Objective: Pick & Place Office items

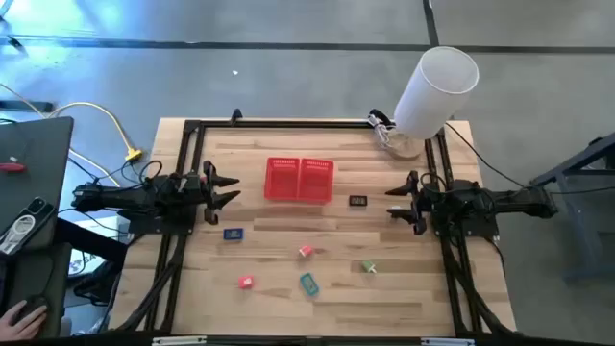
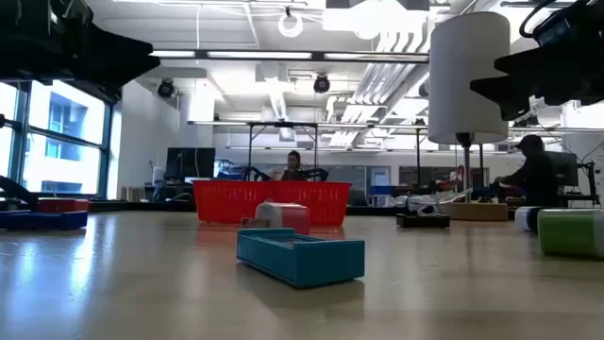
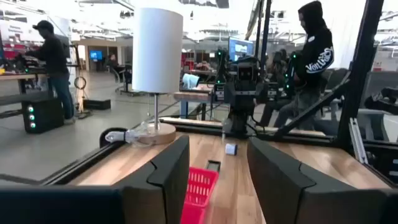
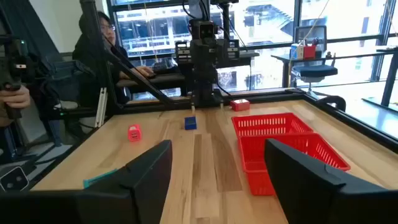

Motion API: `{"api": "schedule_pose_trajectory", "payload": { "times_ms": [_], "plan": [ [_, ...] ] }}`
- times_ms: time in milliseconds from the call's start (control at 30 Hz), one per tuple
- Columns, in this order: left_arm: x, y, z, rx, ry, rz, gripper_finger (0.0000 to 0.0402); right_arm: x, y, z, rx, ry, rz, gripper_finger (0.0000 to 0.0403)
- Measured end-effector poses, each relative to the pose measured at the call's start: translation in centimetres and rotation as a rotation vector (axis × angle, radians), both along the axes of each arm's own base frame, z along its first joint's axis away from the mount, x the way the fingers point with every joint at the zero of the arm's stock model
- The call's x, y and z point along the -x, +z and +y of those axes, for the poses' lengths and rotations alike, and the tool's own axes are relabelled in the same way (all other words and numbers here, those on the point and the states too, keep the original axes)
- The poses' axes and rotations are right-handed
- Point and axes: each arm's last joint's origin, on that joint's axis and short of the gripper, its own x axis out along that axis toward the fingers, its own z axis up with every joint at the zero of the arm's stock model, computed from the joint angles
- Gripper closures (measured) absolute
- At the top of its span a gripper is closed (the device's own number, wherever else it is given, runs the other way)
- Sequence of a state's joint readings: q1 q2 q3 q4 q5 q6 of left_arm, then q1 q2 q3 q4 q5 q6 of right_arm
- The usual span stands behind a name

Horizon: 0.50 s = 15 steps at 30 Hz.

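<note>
From above I see both grippers, left and right, spread open and empty, flanking the mesh basket, six small blocky items scattered on planks toward six o'clock.

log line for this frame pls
phase: pre-pick | left gripper: open, table's left edge | right gripper: open, right edge | basket: empty | items: on table

You have a red two-compartment mesh basket near the middle of the wooden desk, toward its far edge. At the desk's far right corner a big white cylinder stands on a round base. People show in the room behind.
</note>
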<state>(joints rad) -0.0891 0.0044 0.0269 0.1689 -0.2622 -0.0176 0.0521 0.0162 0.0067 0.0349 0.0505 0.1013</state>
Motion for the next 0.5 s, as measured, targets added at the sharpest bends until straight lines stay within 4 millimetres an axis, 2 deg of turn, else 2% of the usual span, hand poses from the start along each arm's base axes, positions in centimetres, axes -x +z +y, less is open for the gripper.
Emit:
{"api": "schedule_pose_trajectory", "payload": {
  "times_ms": [500],
  "plan": [
    [-0.12,-0.77,-0.01,0.056,-0.009,0.07,0.0257,-0.31,-0.44,-0.05,-0.005,-0.022,0.054,0.016]
  ]
}}
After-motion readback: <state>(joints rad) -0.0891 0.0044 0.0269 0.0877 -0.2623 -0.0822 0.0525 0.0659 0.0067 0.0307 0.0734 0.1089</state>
